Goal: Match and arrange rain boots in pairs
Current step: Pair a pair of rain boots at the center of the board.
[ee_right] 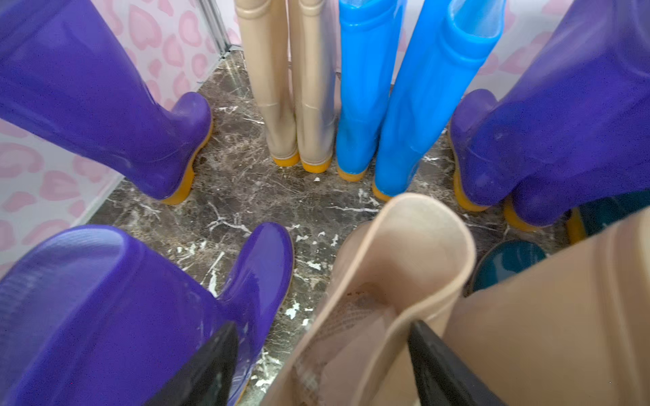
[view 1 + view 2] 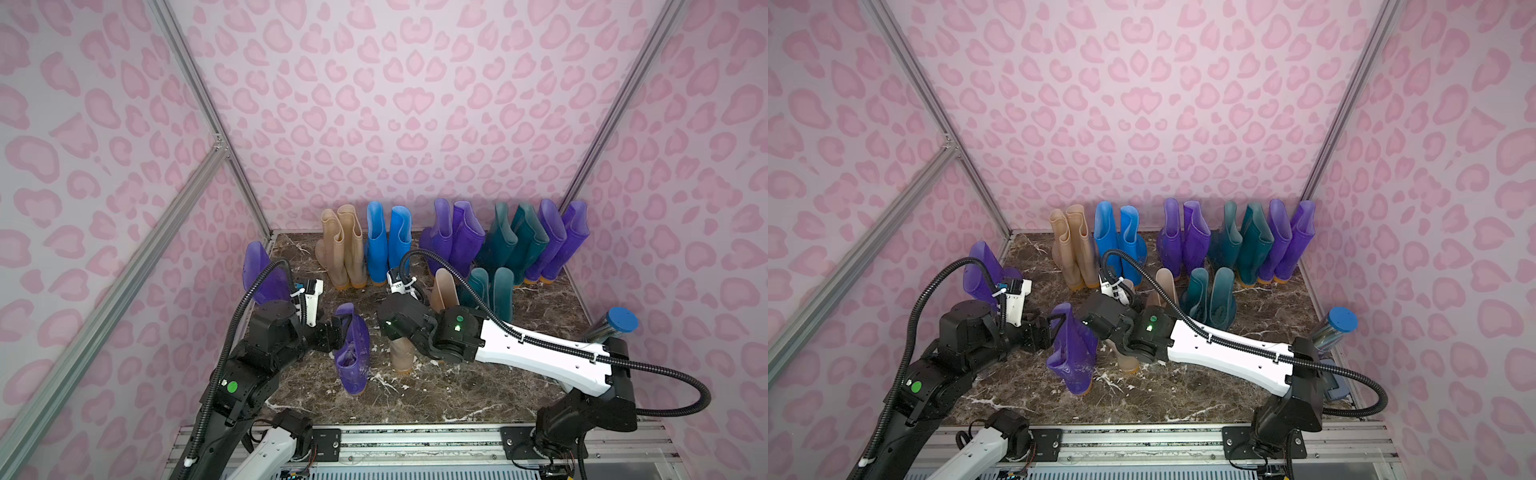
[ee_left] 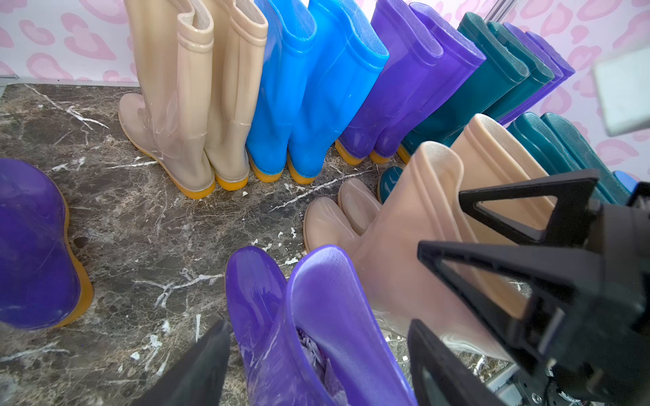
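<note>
Nearest, an upright purple boot point(image 2: 353, 353), something crumpled inside it, is straddled at the shaft top by the left gripper point(image 3: 320, 328). The jaws are set wide, though whether they press it cannot be told. Just beside, the right gripper point(image 1: 323, 325) is spread astride an upright beige boot point(image 1: 397, 253), a gap seen on one side. A second beige boot point(image 2: 444, 291) is found immediately to its right, and paired boots point(image 2: 343, 249) are lined along the back wall point(image 2: 415, 124).

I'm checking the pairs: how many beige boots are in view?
4. Back row, left end: one beige boot beside another. Mid-table, partly under the right arm: a third and fourth. More could hide behind arms.
</note>
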{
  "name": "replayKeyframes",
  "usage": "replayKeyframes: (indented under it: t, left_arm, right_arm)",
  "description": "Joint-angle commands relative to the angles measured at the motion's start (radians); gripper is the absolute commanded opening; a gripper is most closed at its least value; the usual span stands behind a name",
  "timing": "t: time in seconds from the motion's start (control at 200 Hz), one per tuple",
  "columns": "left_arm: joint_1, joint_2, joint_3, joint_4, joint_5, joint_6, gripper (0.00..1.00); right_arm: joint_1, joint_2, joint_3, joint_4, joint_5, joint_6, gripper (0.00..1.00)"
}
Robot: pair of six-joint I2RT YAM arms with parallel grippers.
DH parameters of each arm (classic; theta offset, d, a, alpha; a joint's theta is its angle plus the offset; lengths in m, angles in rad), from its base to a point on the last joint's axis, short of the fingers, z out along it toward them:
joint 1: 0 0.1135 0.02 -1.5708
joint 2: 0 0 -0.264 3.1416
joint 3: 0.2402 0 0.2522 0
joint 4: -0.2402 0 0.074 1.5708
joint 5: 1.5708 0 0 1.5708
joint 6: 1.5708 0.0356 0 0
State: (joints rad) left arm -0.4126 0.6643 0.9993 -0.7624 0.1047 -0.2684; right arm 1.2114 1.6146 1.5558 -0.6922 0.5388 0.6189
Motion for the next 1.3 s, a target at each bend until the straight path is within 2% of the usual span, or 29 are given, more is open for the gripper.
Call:
replayKeyframes:
  t: [0.0, 0.125, 0.195, 0.34, 0.545, 0.775, 1.135, 1.295]
  left_arm:
    - [0.001, -0.002, 0.012, -0.001, -0.005, 0.01, 0.8]
    - [0.0, 0.002, 0.014, -0.001, -0.004, 0.01, 0.8]
    - [0.001, 0.004, 0.016, 0.0, -0.003, 0.009, 0.8]
    - [0.001, 0.013, 0.013, 0.009, -0.002, 0.007, 0.8]
    - [0.001, 0.031, 0.02, 0.014, 0.006, -0.002, 0.8]
    - [0.001, 0.038, 0.027, 0.014, 0.01, -0.003, 0.79]
    - [0.001, 0.06, 0.045, 0.022, 0.023, -0.012, 0.79]
    - [0.001, 0.07, 0.045, 0.024, 0.037, -0.02, 0.79]
  right_arm:
    - [-0.014, -0.009, -0.015, -0.049, 0.036, 0.003, 0.55]
    - [-0.038, -0.063, -0.061, 0.04, -0.064, -0.004, 0.16]
    - [-0.049, -0.09, -0.086, 0.081, -0.102, -0.01, 0.0]
    - [-0.08, -0.114, -0.101, 0.139, -0.125, -0.061, 0.0]
    - [-0.127, -0.098, -0.092, 0.162, -0.08, -0.117, 0.0]
    - [-0.125, -0.14, -0.135, 0.147, -0.008, -0.125, 0.0]
    - [-0.114, -0.175, -0.169, 0.112, -0.106, -0.099, 0.0]
    - [-0.113, -0.146, -0.178, 0.06, -0.056, -0.107, 0.0]
